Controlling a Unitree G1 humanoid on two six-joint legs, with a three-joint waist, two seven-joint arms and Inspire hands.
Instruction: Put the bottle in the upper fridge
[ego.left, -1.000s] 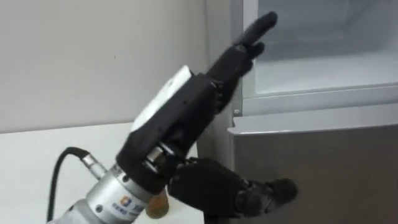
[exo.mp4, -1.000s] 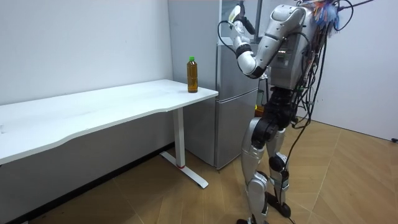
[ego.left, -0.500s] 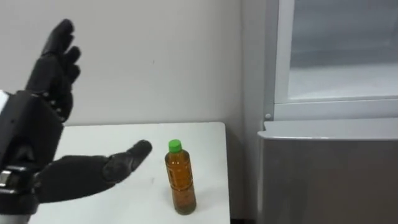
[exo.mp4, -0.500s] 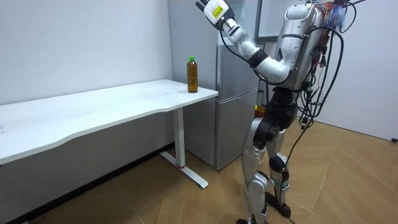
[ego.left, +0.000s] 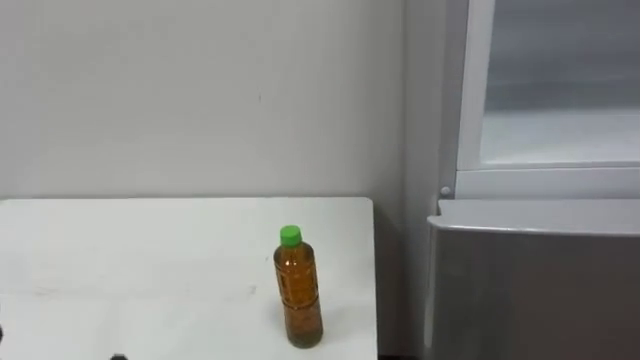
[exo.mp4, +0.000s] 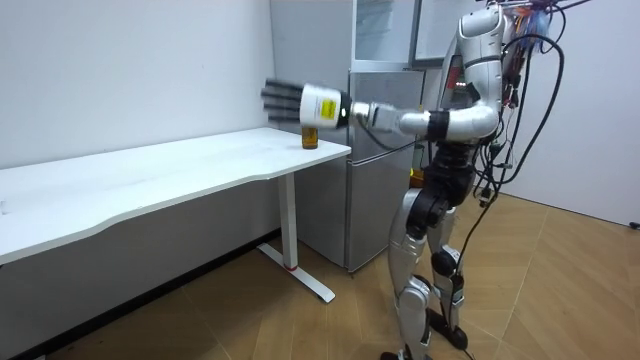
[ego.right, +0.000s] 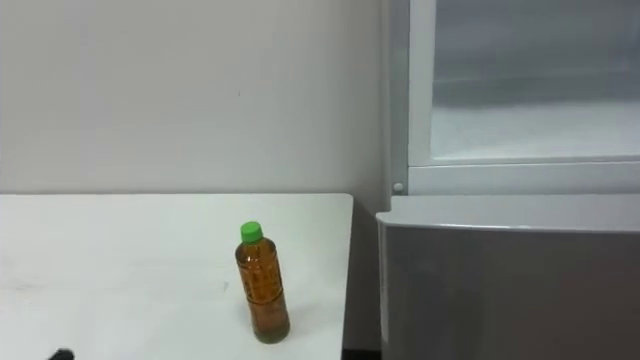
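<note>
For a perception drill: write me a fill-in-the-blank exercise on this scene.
The bottle has a ___ cap. It stands ___ on the table. The fridge's upper compartment is ___. In the room view, the robot's ___ hand is stretched out near the bottle.
Missing words: green; upright; open; left.

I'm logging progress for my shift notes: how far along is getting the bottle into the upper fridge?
Done: the upper fridge looks open, its inside showing. In hand: nothing; the left hand reaches with straight fingers over the table near the bottle, which stands upright, ungrasped. Left: grasp it, carry it across, set it inside.
</note>
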